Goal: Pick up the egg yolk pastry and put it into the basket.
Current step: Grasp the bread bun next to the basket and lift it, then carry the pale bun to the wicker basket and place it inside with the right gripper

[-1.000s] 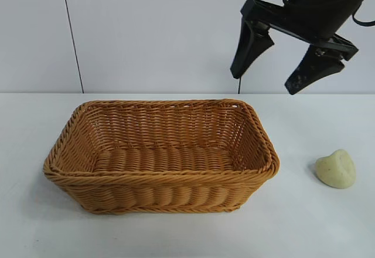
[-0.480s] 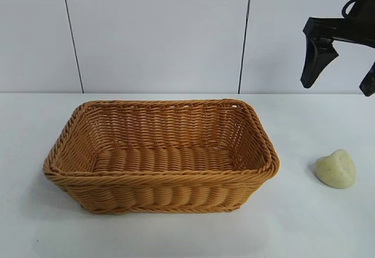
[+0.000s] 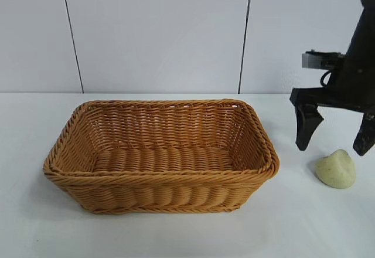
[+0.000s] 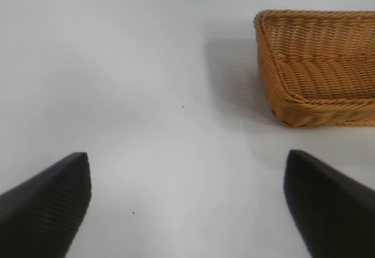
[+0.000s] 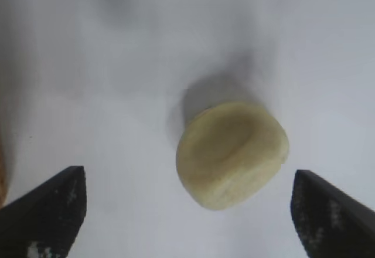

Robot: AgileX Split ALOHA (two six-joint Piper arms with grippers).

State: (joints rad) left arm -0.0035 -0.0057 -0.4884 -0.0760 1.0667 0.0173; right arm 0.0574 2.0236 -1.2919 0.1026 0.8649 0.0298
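Our white table (image 3: 176,234) and its load

We see the basket (image 3: 161,179) resting mid-table, the pastry (image 3: 336,169) lying well apart to its right.

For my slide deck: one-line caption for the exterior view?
Right hand, open, above the egg yolk pastry lying on the table beside the empty basket.

In the exterior view the right hand (image 3: 335,141) runs past the right edge, its far finger partly cut off; the left wrist view crops the basket (image 4: 316,64), and the right wrist view is blurred.
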